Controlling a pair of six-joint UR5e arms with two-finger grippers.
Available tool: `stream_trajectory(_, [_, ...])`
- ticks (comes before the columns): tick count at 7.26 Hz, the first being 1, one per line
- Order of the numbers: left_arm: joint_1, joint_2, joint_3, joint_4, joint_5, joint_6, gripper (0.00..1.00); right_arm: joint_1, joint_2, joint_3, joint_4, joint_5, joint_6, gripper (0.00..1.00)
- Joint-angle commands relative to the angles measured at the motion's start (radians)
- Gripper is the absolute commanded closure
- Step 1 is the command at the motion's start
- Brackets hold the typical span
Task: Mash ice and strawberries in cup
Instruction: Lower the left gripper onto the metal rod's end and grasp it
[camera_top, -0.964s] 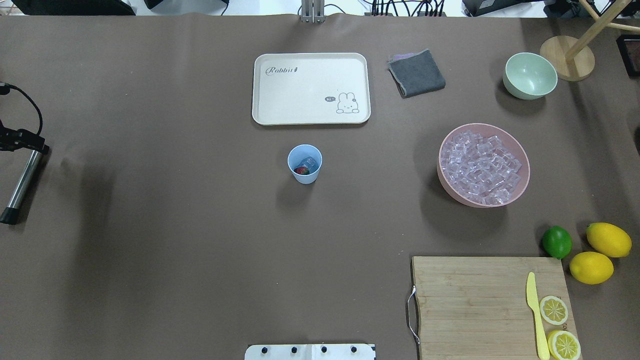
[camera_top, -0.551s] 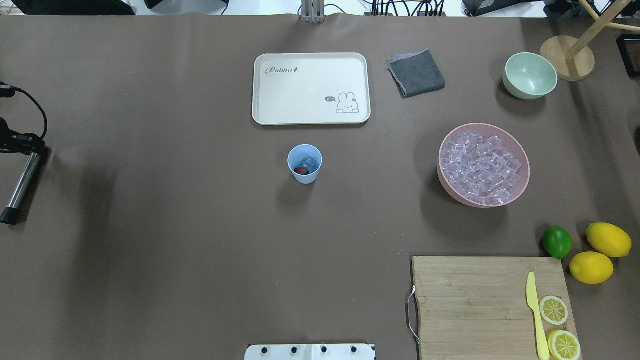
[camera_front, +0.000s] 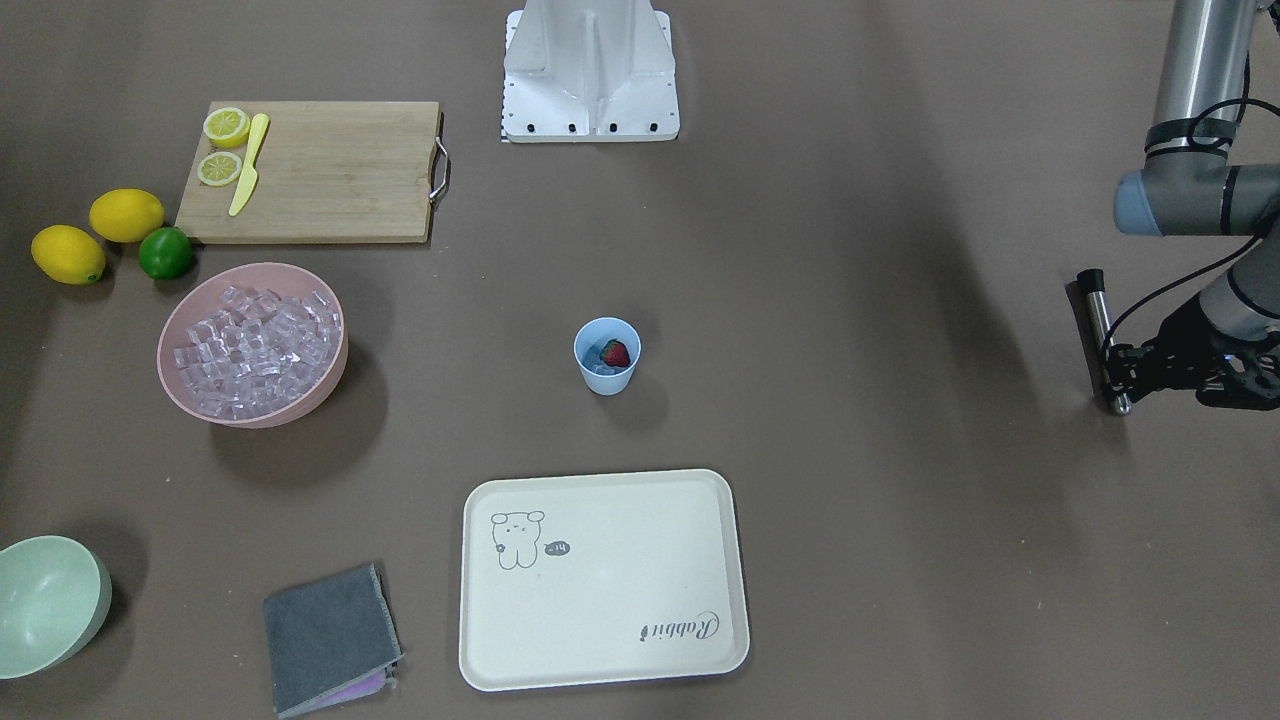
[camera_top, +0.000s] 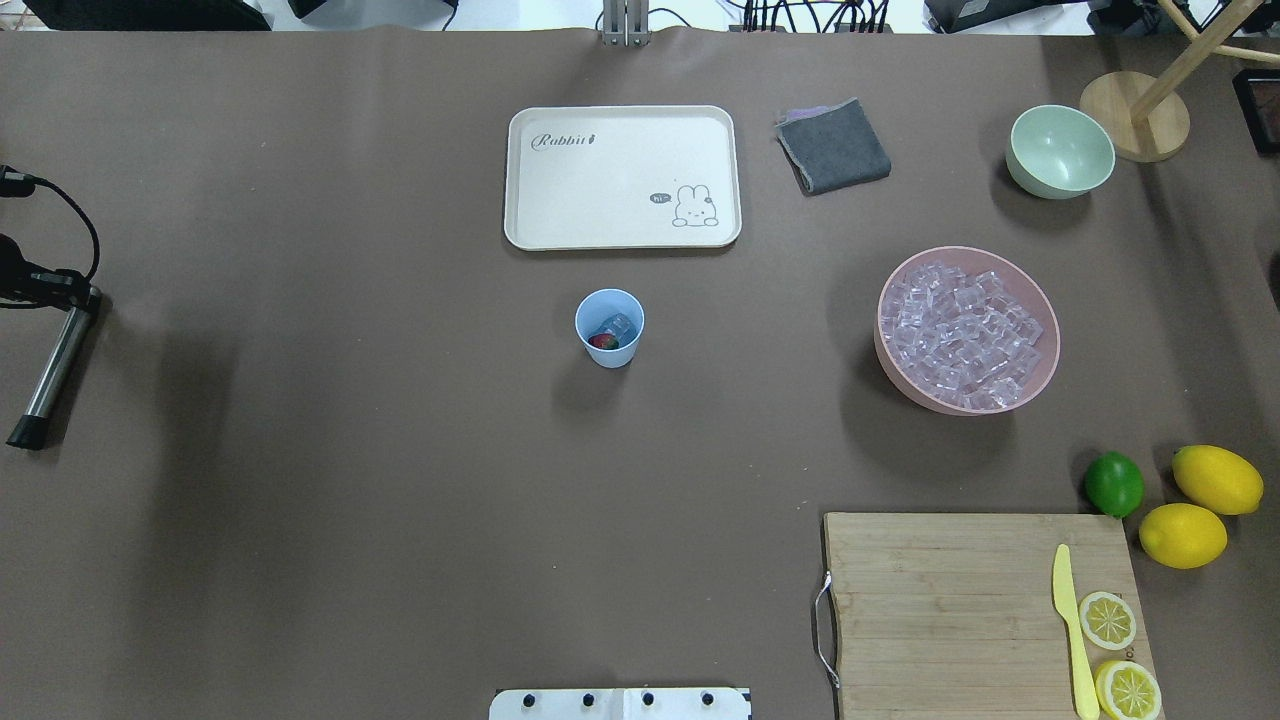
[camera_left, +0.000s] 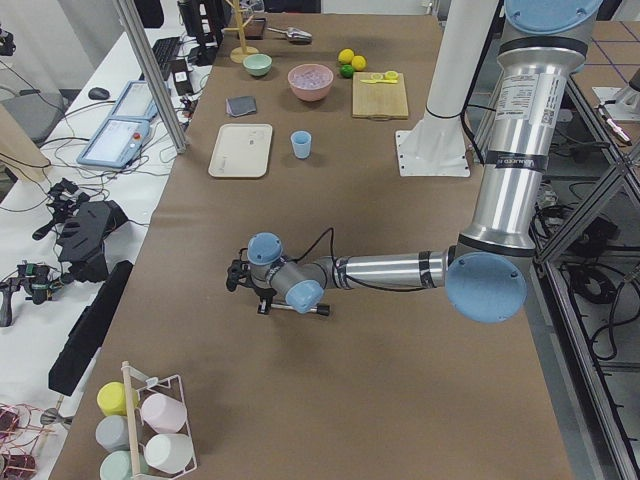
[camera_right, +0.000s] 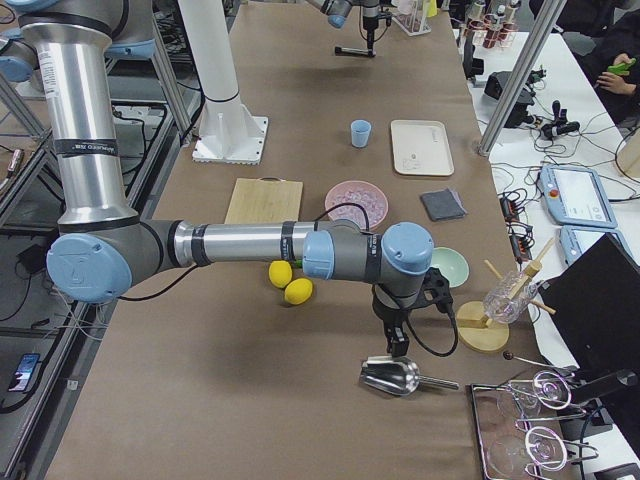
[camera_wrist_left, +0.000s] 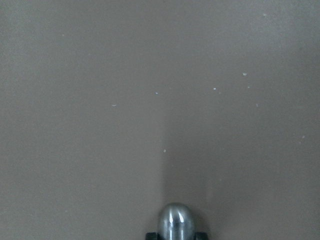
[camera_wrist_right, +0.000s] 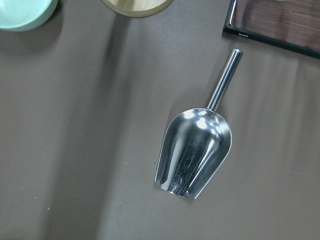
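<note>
Comparing the overhead view with that of a second ago, one change is found: the steel muddler (camera_top: 55, 365) at the table's far 9 o'clock edge has been shifted slightly inward, toward the cup (camera_top: 609, 328). Everything else is unmoved. The approach is judged barely begun, and no mashing has been done. The cup stands at mid-table, with the strawberry (camera_front: 616, 353) and a little ice (camera_top: 617, 325) inside it; the pink bowl (camera_top: 950, 405) of cubes lies at its 3 o'clock.

The left gripper (camera_front: 1125, 372) is closed around the muddler's upper end, and the rod lies flat on the table, well apart from the cup. The right gripper (camera_right: 397, 345) hangs over a metal scoop (camera_wrist_right: 195, 152) — its jaws are wide open.
</note>
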Motion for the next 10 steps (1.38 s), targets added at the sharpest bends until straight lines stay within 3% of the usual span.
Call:
stream_trajectory(1, [0.003,0.001,-0.001,-0.001,0.000,-0.002,0.67,-0.001,0.002,-0.001,0.000,0.000,0.000,0.01])
stream_trajectory(2, [0.004,0.001,-0.003,-0.001,0.000,-0.003,0.44,0.000,0.002,0.001,0.000,0.000,0.000,0.01])
stream_trajectory(4, [0.004,0.001,-0.003,-0.003,0.000,-0.002,0.50,0.002,0.000,0.001,0.000,0.002,0.000,0.01])
stream_trajectory(5, [0.004,0.002,-0.006,-0.001,-0.001,-0.003,0.68,0.002,0.000,0.001,0.000,0.002,0.000,0.01])
stream_trajectory(10, [0.015,0.024,-0.048,-0.046,-0.001,-0.006,0.79,0.004,0.002,0.002,-0.005,0.003,0.000,0.01])
